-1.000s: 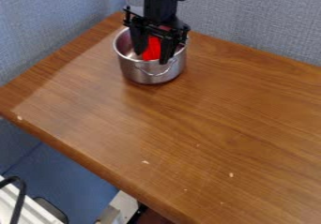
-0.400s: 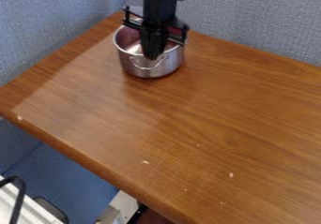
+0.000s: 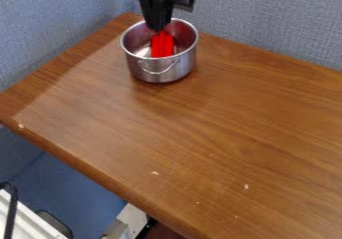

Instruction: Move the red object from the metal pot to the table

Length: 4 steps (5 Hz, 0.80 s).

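Pot under red obj, wall behind

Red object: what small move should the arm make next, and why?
Probably opening the gripper, then a short move straight down. The gripper looks shut on nothing, just above the red object, whose lower end still seems to sit inside the rim of the metal pot. Once it is clear, bare table lies beside the pot.
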### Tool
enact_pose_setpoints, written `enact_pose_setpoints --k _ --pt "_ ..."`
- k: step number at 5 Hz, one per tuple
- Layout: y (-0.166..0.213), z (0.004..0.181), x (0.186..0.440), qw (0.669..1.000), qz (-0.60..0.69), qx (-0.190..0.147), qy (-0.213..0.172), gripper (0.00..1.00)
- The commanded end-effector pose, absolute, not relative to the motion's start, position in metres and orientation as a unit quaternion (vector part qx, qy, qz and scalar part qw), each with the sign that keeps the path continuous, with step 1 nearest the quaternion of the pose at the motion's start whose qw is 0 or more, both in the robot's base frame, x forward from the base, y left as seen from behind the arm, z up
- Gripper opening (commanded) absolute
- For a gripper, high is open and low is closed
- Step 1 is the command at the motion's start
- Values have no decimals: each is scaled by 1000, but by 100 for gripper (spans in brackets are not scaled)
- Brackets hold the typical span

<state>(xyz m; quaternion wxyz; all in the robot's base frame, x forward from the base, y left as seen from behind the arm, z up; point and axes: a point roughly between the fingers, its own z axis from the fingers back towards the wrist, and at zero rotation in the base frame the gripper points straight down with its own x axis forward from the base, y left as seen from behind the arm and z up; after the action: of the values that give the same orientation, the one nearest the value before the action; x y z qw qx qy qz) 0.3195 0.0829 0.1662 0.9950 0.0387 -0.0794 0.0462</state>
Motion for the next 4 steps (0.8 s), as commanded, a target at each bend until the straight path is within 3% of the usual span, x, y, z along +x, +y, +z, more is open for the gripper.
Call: enact_pose_setpoints --k 1,2,3,4 --pt "70 204 312 991 41 28 -127 0" --pt "70 194 312 992 41 25 -116 100" --pt "70 184 311 993 43 25 -106 100" --pt "78 161 315 995 52 31 -85 100"
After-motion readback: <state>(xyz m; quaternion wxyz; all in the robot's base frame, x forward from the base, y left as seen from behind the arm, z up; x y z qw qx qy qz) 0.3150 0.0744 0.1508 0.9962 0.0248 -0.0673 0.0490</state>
